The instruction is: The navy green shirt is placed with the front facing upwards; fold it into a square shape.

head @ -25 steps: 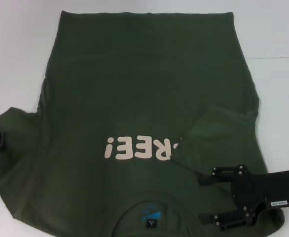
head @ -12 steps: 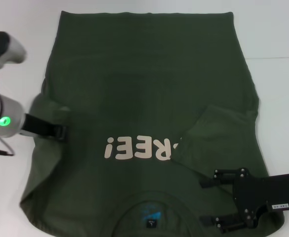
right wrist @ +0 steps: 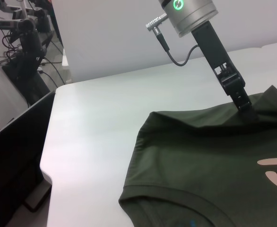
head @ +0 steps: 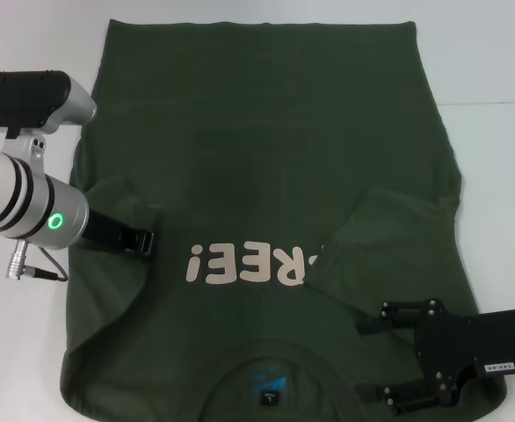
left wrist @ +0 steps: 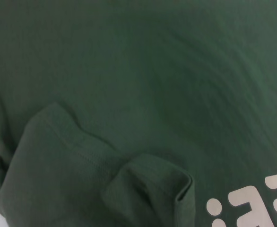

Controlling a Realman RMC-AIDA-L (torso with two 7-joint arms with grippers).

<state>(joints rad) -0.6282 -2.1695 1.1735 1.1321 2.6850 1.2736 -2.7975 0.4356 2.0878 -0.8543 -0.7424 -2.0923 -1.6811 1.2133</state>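
Observation:
The navy green shirt (head: 266, 149) lies flat on the white table, front up, with the pale "FREE!" print (head: 249, 264) and the collar tag (head: 267, 397) near me. Its right sleeve (head: 389, 229) is folded inward. My left gripper (head: 145, 240) is shut on the left sleeve and holds it over the shirt's body, just left of the print; the right wrist view shows it (right wrist: 245, 106) pinching raised fabric. The left wrist view shows the folded sleeve hem (left wrist: 82, 161). My right gripper (head: 369, 356) is open and empty over the shirt's right shoulder.
The white table (head: 504, 176) shows bare on both sides of the shirt. In the right wrist view the table's edge (right wrist: 48, 161) drops to a dark floor area, with stands and cables (right wrist: 25, 38) beyond it.
My left arm has swung in from the left edge, carrying the left sleeve inward over the shirt toward the print. The right gripper has hardly moved.

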